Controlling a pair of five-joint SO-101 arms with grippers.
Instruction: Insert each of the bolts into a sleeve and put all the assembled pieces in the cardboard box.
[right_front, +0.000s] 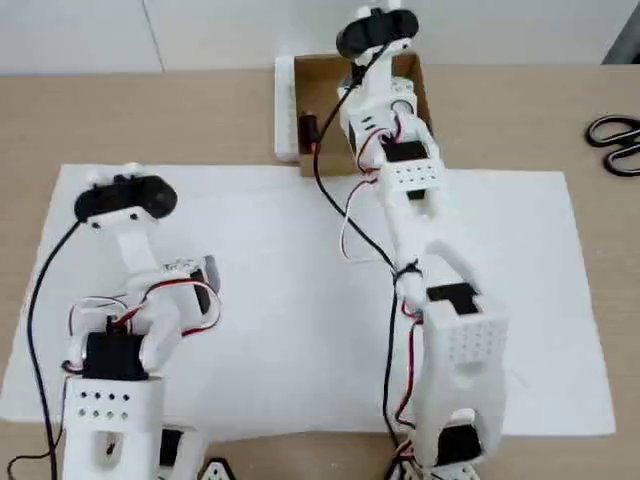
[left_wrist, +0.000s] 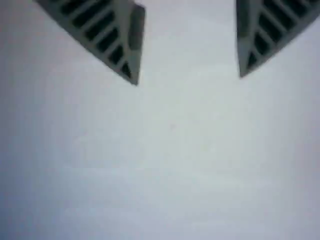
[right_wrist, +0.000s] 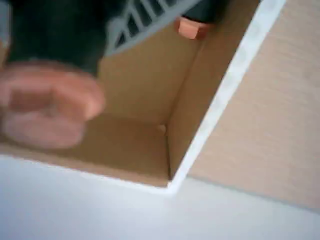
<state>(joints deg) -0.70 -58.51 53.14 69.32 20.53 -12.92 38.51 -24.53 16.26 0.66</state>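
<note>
- While over the cardboard box (right_wrist: 200, 115), the right gripper (right_wrist: 150, 22) grasps a dark sleeve (right_wrist: 55, 35) holding a bolt (right_wrist: 47, 107).
- Far from the box, left gripper (left_wrist: 187, 75) splayed above white sheet (left_wrist: 160, 165).

Bright, even diffuse light w/ faint soft shadows on white sheet (right_front: 300, 300).

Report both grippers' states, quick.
Left gripper: open, empty, above the white paper.
Right gripper: seems shut on a black sleeve with a pink bolt, over the cardboard box.
</note>
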